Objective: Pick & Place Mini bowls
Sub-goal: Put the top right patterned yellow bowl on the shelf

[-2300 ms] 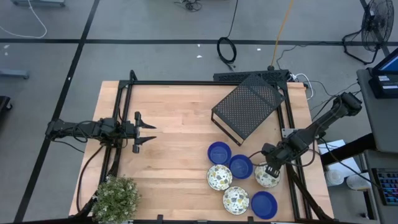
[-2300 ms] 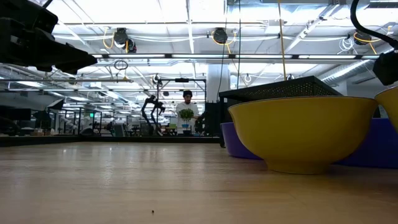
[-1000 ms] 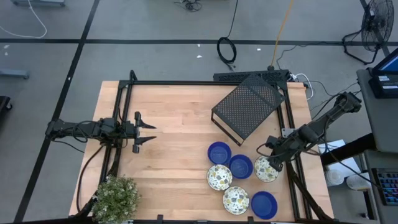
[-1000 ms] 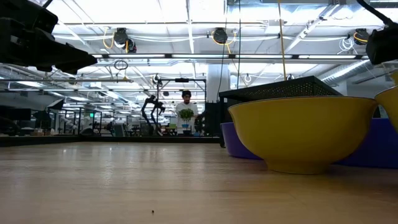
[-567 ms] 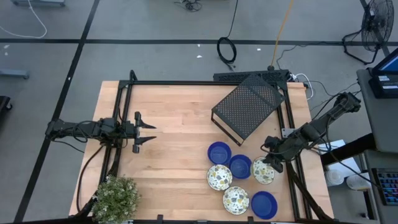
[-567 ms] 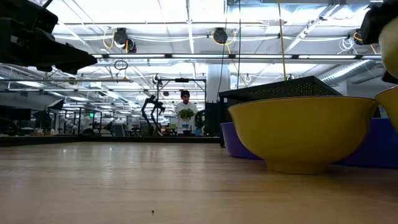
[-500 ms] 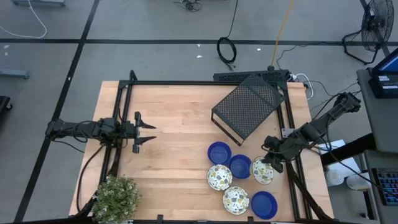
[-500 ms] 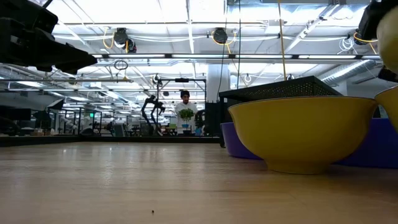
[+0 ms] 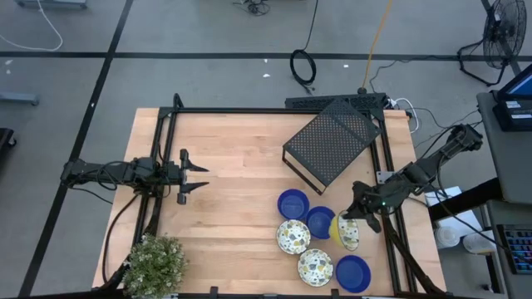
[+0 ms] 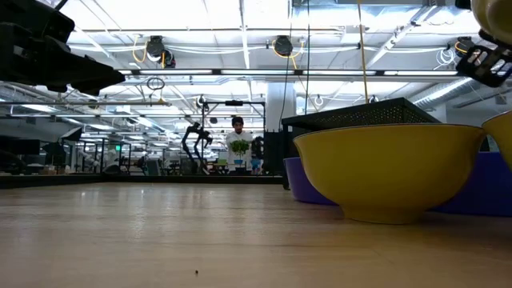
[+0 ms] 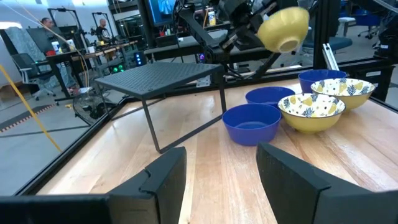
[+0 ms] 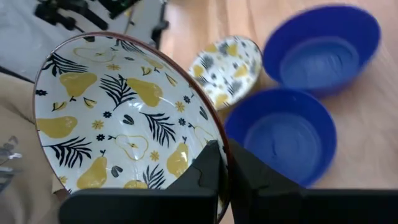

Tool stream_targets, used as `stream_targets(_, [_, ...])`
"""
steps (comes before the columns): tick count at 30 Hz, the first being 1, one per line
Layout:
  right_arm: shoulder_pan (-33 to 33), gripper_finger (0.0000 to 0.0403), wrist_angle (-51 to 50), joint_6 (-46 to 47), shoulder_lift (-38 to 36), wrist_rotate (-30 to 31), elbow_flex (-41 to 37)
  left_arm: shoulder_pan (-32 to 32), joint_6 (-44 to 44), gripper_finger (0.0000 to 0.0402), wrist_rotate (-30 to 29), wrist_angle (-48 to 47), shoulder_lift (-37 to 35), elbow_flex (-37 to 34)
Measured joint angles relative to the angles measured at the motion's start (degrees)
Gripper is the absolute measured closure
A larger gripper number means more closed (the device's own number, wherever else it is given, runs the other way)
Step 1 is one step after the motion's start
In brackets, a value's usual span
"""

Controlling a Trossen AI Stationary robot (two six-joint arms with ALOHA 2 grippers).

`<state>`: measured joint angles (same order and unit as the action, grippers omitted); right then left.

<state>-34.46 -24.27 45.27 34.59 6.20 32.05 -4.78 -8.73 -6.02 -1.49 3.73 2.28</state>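
A patterned mini bowl (image 9: pixel 347 232) is hanging tilted above the tabletop (image 9: pixel 233 174), at 3 o'clock of a blue bowl (image 9: pixel 321 222). The right gripper (image 9: pixel 352 221) fingers are pinching its rim. The left gripper (image 9: pixel 193 175) fingers are spread open at 9 o'clock.

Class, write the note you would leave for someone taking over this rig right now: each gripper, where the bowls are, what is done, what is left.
Right gripper: shut on the rim of a patterned bowl, lifted and tilted above the table near its right edge.
Left gripper: open, waiting at the table's left side.
Other bowls on the table by the black mesh box: three blue bowls, two patterned ones.
Done: one bowl picked up.
Left: set it down, then the other five.
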Motion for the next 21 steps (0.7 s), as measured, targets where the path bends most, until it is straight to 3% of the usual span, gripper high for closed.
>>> stream_targets(21, [0.00,0.0399,10.01,-19.40,-0.45,-0.09,0.00,0.00,-0.02,0.0204,0.00,0.02,0.00,0.00])
